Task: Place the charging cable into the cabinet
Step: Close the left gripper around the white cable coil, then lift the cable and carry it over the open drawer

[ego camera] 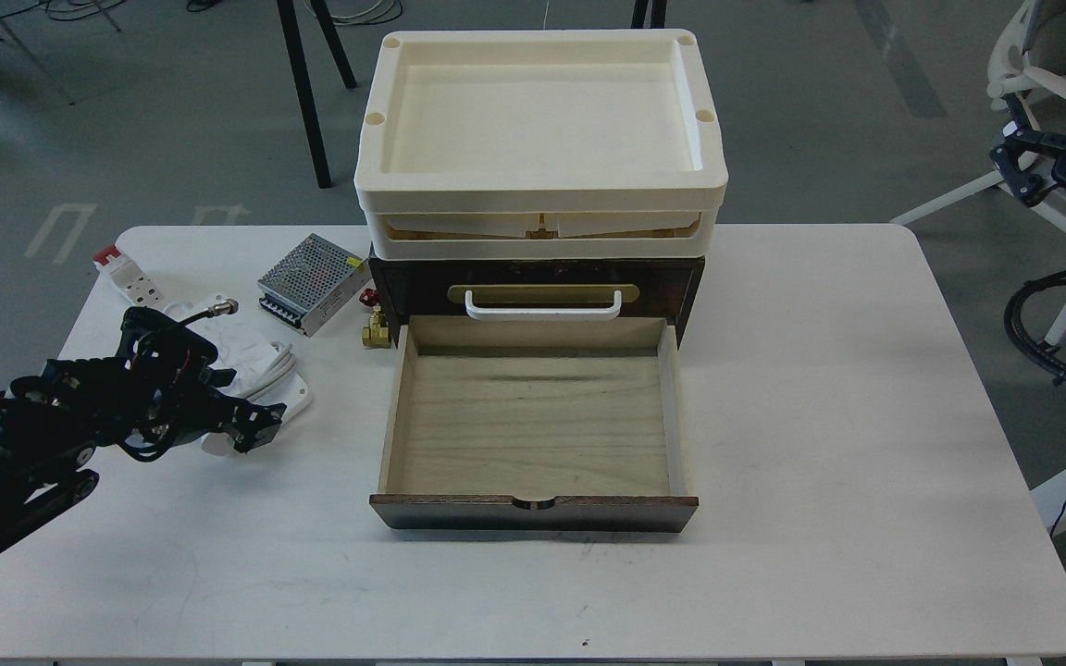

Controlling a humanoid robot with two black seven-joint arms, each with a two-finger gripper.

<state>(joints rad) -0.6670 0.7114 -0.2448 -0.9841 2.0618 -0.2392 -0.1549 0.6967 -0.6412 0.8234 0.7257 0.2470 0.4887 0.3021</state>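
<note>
The charging cable, a white flat block wrapped with a white cord, lies on the table left of the cabinet. My left gripper is low over the cable's near left part, covering much of it, with its fingers spread apart. The cabinet's pale wood drawer is pulled out toward me and is empty. A white handle on a brass plate sits above the drawer, and a cream tray lies on top. My right gripper hangs off the table at the far right, open and empty.
A silver perforated metal box sits behind the cable. A small white block with a red tip lies at the table's far left. A brass valve with a red knob stands against the cabinet's left side. A white chair stands off the table's right.
</note>
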